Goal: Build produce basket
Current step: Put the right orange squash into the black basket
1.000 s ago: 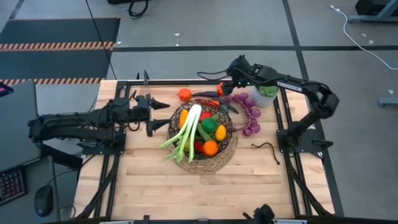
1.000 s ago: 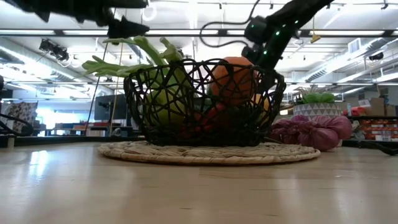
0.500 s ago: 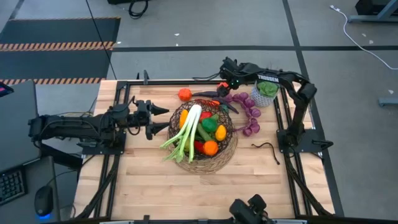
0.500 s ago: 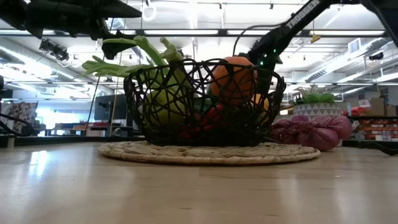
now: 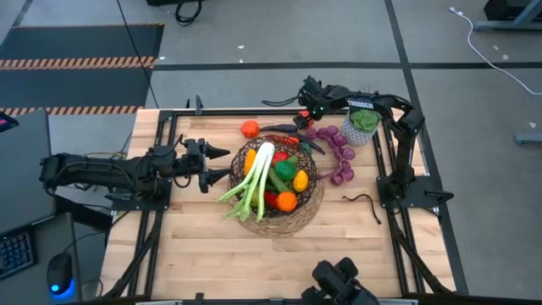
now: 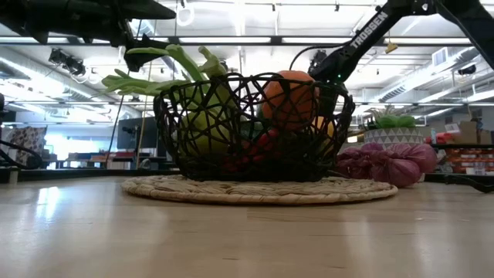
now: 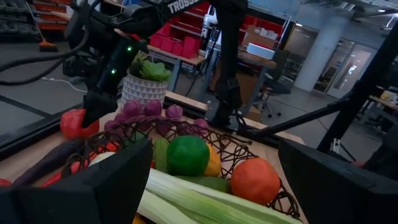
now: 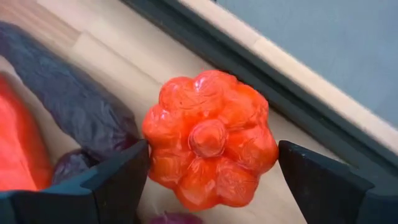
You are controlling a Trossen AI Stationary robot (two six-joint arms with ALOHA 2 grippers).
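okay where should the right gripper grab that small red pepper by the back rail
Grip the red pepper across its lobed body, coming straight down from above. It sits free on the table with its crown up, and the right gripper already has an open finger on each side.

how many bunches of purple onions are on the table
1: the purple onions lie in a curved string on the table beside the basket, near the white pot. Others may be hidden.
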